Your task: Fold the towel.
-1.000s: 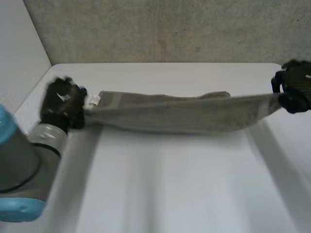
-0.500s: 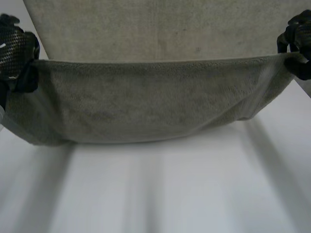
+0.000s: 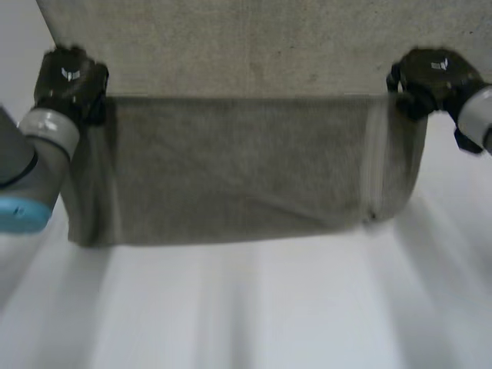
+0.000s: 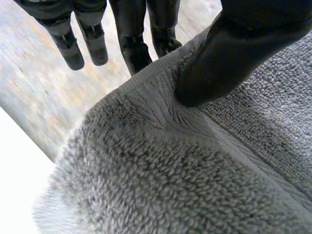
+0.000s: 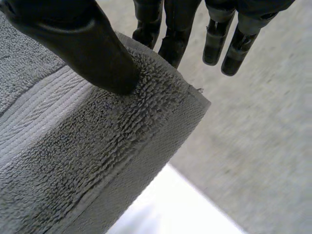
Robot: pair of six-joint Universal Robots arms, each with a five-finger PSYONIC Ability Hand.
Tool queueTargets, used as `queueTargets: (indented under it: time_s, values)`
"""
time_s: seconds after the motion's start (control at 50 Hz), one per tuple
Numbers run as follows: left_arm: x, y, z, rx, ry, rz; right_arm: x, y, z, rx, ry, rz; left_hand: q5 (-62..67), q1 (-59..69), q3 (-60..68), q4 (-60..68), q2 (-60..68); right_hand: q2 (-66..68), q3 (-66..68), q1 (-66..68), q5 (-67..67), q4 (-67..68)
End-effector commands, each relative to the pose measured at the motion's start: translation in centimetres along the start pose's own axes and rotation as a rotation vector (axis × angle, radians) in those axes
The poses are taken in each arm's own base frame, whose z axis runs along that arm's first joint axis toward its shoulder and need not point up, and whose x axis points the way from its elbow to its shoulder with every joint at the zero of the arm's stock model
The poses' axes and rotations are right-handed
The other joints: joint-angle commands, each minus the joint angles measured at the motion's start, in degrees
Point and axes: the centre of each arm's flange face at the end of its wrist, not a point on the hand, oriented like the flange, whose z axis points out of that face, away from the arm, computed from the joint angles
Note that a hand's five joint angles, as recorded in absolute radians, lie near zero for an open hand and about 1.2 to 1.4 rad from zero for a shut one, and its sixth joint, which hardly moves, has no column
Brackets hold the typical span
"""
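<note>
Towel [image 3: 238,169] above white table [image 3: 254,307] (speckled wall [image 3: 254,46] behind)

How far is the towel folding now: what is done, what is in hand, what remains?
Done: left hand and right hand each pinch an upper corner of the towel. In hand: it hangs spread between them over the table. Left: the folding itself.
</note>
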Motion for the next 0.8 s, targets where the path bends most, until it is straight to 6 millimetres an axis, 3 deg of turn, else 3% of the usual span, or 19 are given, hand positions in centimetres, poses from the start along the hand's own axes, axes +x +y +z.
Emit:
queueTargets:
  time_s: [0.02, 0.04, 0.06, 0.1, 0.16, 0.2, 0.22, 0.26, 0.3, 0.32, 0.36, 0.38, 0.4, 0.42, 0.5, 0.54, 0.62, 0.66, 0.8]
  values:
    - [0.3, -9.4, 1.7, 0.289, -0.012, -0.023, 2.3, -11.0, 0.7, 0.333, 0.140, 0.013, 4.3, 5.8, -3.0, -3.4, 2.8, 3.6, -2.5, 4.2, 3.3, -4.4]
    - [-0.8, -13.1, 0.2, 0.388, -0.035, -0.046, 2.6, -12.4, -0.2, 0.374, 0.143, 0.049, 4.3, 5.8, -3.0, -3.4, 2.8, 3.6, -2.5, 4.2, 3.3, -4.4]
    - [-1.9, -15.1, -0.8, 0.452, -0.058, -0.070, 2.7, -12.9, -0.7, 0.398, 0.125, 0.090, 4.3, 5.8, -3.0, -3.4, 2.8, 3.6, -2.5, 4.2, 3.3, -4.4]
    - [-2.3, -15.8, -1.5, 0.491, -0.063, -0.100, 2.3, -12.2, -0.5, 0.400, 0.099, 0.117, 4.3, 5.8, -3.0, -3.4, 2.8, 3.6, -2.5, 4.2, 3.3, -4.4]
    - [-2.0, -13.6, -1.0, 0.495, -0.050, -0.111, 1.5, -10.4, -0.5, 0.368, 0.065, 0.124, 4.3, 5.8, -3.0, -3.4, 2.8, 3.6, -2.5, 4.2, 3.3, -4.4]
    - [-2.7, -10.4, -0.4, 0.441, -0.051, -0.080, 1.1, -9.8, -0.8, 0.349, 0.053, 0.117, 4.3, 5.8, -3.0, -3.4, 2.8, 3.6, -2.5, 4.2, 3.3, -4.4]
    - [-2.7, -10.4, -0.4, 0.440, -0.051, -0.080, 0.7, -9.2, -1.1, 0.328, 0.046, 0.105, 4.3, 5.8, -3.0, -3.4, 2.8, 3.6, -2.5, 4.2, 3.3, -4.4]
    - [-3.3, -7.0, -0.6, 0.348, -0.054, -0.067, 0.3, -8.5, -1.5, 0.301, 0.043, 0.094, 4.3, 5.8, -3.0, -3.4, 2.8, 3.6, -2.5, 4.2, 3.3, -4.4]
    - [-3.3, -5.4, -0.9, 0.303, -0.051, -0.065, -0.7, -6.3, -2.1, 0.231, 0.024, 0.082, 4.3, 5.8, -3.0, -3.4, 2.8, 3.6, -2.5, 4.2, 3.3, -4.4]
    - [-3.3, -5.3, -0.9, 0.302, -0.051, -0.065, -0.7, -6.3, -2.1, 0.231, 0.024, 0.082, 4.3, 5.8, -3.0, -3.4, 2.8, 3.6, -2.5, 4.2, 3.3, -4.4]
    - [-2.7, -2.3, -1.8, 0.211, -0.026, -0.072, -0.9, -5.0, -2.3, 0.195, 0.019, 0.070, 4.3, 5.8, -3.0, -3.4, 2.8, 3.6, -2.5, 4.2, 3.3, -4.4]
    - [-2.7, -2.3, -1.9, 0.210, -0.026, -0.072, -0.7, -3.1, -2.5, 0.150, 0.018, 0.057, 4.3, 5.8, -3.0, -3.4, 2.8, 3.6, -2.5, 4.2, 3.3, -4.4]
    - [-2.2, -0.8, -2.6, 0.164, 0.002, -0.075, -0.7, -3.1, -2.5, 0.149, 0.018, 0.057, 4.3, 5.8, -3.0, -3.4, 2.8, 3.6, -2.5, 4.2, 3.3, -4.4]
    - [-1.6, 0.5, -3.3, 0.124, 0.034, -0.079, -0.7, -0.9, -3.0, 0.095, 0.008, 0.047, 4.3, 5.8, -3.0, -3.4, 2.8, 3.6, -2.5, 4.2, 3.3, -4.4]
    - [-0.8, 2.7, -5.0, 0.055, 0.093, -0.087, -1.9, 3.1, -5.3, -0.014, -0.076, 0.043, 4.3, 5.8, -3.0, -3.4, 2.8, 3.6, -2.5, 4.2, 3.3, -4.4]
    - [-0.7, 3.3, -5.9, 0.031, 0.114, -0.093, -2.4, 3.7, -6.2, -0.032, -0.104, 0.043, 4.3, 5.8, -3.0, -3.4, 2.8, 3.6, -2.5, 4.2, 3.3, -4.4]
    - [-0.7, 3.2, -8.2, 0.011, 0.129, -0.097, -2.0, 2.9, -8.1, -0.020, -0.100, 0.019, 4.3, 5.8, -3.0, -3.4, 2.8, 3.6, -2.5, 4.2, 3.3, -4.4]
    - [-1.0, 2.7, -9.0, 0.015, 0.121, -0.096, -1.2, 0.7, -10.1, 0.033, -0.054, -0.015, 4.3, 5.8, -3.0, -3.4, 2.8, 3.6, -2.5, 4.2, 3.3, -4.4]
    - [-2.4, -0.2, -12.5, 0.016, 0.093, -0.091, 0.3, -3.3, -13.4, 0.125, 0.011, -0.017, 4.3, 5.8, -3.0, -3.4, 2.8, 3.6, -2.5, 4.2, 3.3, -4.4]
